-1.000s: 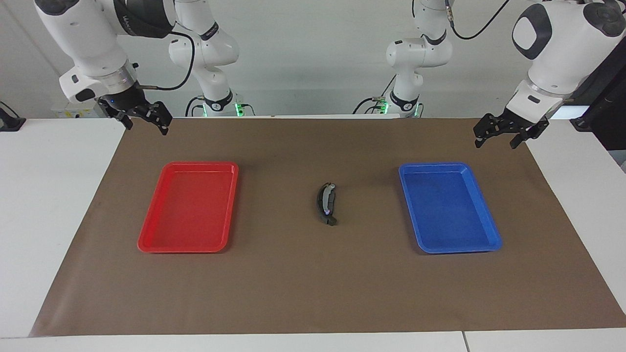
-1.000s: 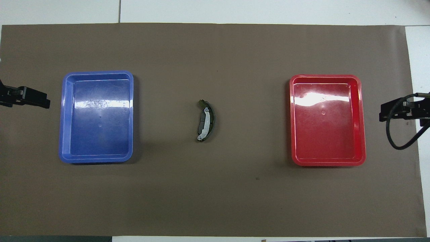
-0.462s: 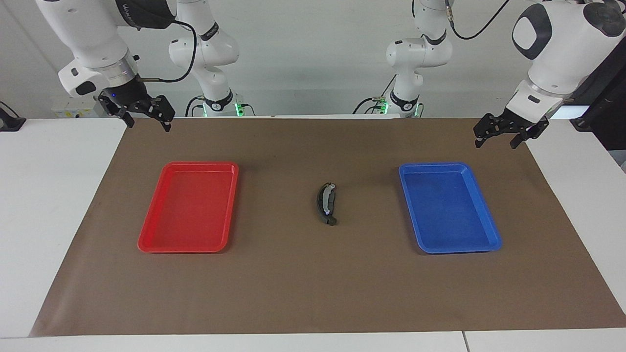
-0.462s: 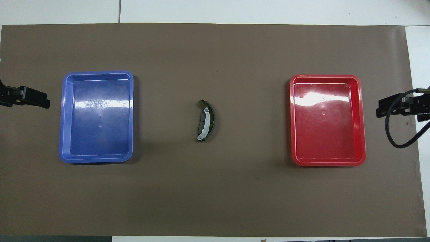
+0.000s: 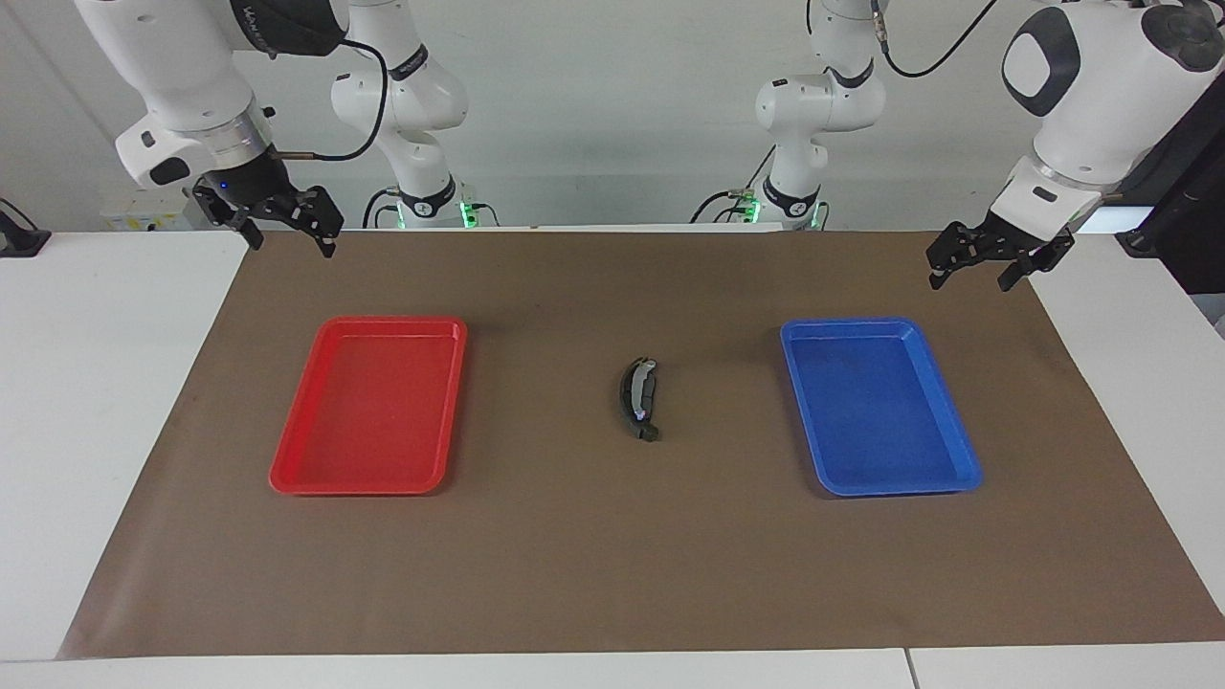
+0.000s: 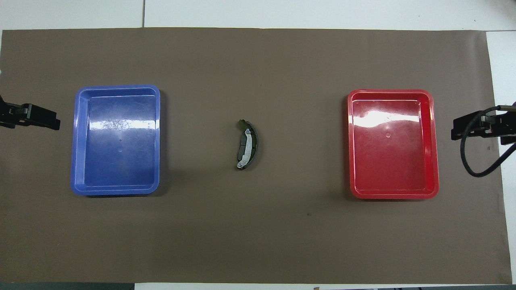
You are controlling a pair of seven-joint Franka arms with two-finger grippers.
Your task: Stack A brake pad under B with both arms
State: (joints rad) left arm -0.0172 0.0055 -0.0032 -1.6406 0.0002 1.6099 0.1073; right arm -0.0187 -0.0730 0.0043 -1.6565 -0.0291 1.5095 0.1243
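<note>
Red tray (image 5: 368, 404) lies toward the right arm's end; right gripper (image 5: 283, 225), fingers apart, hangs over the brown mat (image 5: 612, 574) edge. Mid-mat, B (image 5: 635, 394) lies on A brake pad (image 6: 242, 147). Blue tray (image 5: 879, 407) follows; left gripper (image 5: 976, 268), fingers apart, hangs over the mat's edge.

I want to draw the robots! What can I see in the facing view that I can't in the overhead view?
Only facing: parts of the left arm and right arm, and the wall. Only overhead: a top-down look at A brake pad tucked into B's curve. Both: left gripper, right gripper, red tray, blue tray, brown mat.
</note>
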